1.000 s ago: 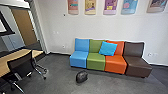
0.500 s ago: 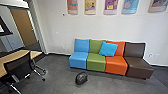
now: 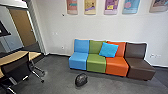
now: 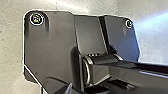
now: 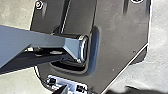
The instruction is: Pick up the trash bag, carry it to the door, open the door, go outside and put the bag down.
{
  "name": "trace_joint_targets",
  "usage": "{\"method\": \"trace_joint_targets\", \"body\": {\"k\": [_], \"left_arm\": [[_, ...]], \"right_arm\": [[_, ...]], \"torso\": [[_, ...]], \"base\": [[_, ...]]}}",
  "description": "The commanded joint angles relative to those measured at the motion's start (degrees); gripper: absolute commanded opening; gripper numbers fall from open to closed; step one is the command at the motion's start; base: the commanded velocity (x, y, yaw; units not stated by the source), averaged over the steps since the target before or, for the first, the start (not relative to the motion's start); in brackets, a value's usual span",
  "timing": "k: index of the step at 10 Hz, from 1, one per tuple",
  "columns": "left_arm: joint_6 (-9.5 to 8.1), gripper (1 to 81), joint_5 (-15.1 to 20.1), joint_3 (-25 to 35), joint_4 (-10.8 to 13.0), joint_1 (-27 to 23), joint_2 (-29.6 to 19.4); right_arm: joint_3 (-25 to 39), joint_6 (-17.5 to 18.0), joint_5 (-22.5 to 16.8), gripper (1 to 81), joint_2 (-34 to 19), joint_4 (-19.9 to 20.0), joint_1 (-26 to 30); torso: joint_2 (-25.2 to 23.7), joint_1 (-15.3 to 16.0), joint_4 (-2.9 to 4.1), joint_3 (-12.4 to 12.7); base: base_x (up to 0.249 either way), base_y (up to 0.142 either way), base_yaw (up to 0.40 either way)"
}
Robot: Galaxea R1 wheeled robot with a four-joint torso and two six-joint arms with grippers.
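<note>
- The robot has edged nearer the four-colour sofa (image 3: 96, 62); the black trash bag (image 3: 81, 80) still sits on the grey floor before it.
- Left gripper (image 4: 68, 88), right gripper (image 5: 64, 89): released or clenched, I cannot tell.
- At the robot's left, a mesh office chair (image 3: 17, 67) and table (image 3: 12, 59) stand before a wooden door (image 3: 22, 27).

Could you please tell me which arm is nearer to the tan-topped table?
Left, most likely. The table stands off to the robot's left; both wrist views look onto the robot's own dark plate, so the left arm should be on that side, the right arm farther across.
</note>
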Motion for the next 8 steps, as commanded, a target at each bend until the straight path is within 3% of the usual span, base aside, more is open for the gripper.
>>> {"method": "trace_joint_targets", "body": {"k": [1, 8], "left_arm": [[-0.09, 81.1, 3.22, 0.36, -0.26, -2.46, -0.12], [0.00, 81.1, 3.22, 0.36, -0.35, -2.46, -0.29]], "right_arm": [[0.17, 0.05, -2.98, 81.1, -0.11, 0.03, 1.73], [0.17, -0.03, -2.98, 81.1, 0.06, -0.24, 1.47]], "torso": [[0.00, 0.00, 0.00, 0.00], [0.02, 0.02, 0.00, 0.00]], "base": [[0.095, 0.066, 0.000], [0.095, 0.067, 0.000]]}}
